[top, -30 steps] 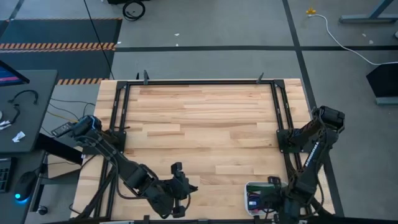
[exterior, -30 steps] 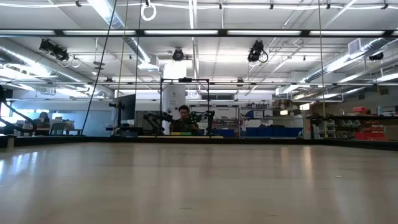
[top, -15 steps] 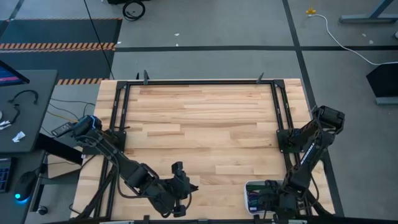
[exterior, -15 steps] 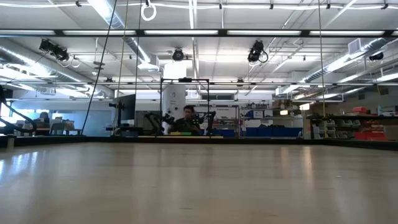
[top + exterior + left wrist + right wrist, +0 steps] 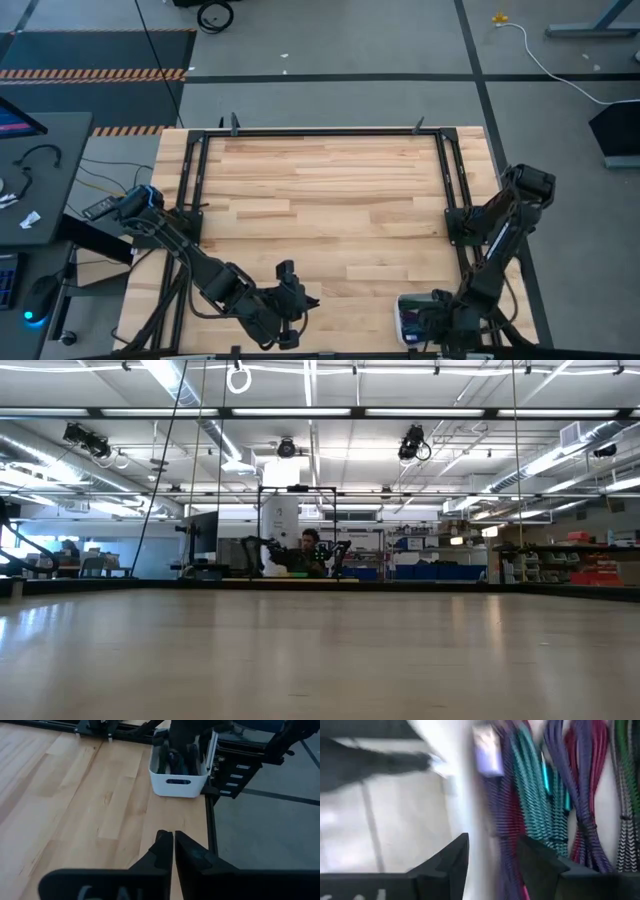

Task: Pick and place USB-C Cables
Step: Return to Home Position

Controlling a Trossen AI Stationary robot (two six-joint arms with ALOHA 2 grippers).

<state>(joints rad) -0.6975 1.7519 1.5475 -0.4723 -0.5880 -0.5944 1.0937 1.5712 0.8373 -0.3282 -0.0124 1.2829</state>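
Several USB-C cables lie side by side in a white bin [image 5: 404, 312] at the table's near right corner: teal [image 5: 532, 795], purple and magenta [image 5: 585, 795], green and grey [image 5: 622, 795]. My right gripper [image 5: 492, 852] is open and reaches down into the bin, its fingers on either side of a purple-magenta bundle [image 5: 502, 820]; the blur hides whether they touch it. My left gripper [image 5: 173, 837] is shut and empty over the bare table near the front edge, pointing toward the bin [image 5: 179, 782].
A black metal frame [image 5: 320, 131] runs around the wooden table top [image 5: 330, 210]. The bin's near wall [image 5: 460, 795] stands close beside my right gripper's finger. Beyond the table's far edge a person [image 5: 308, 550] sits in the room.
My right arm has leaned lower and toward the table's near edge, sinking its gripper deeper over the white bin.
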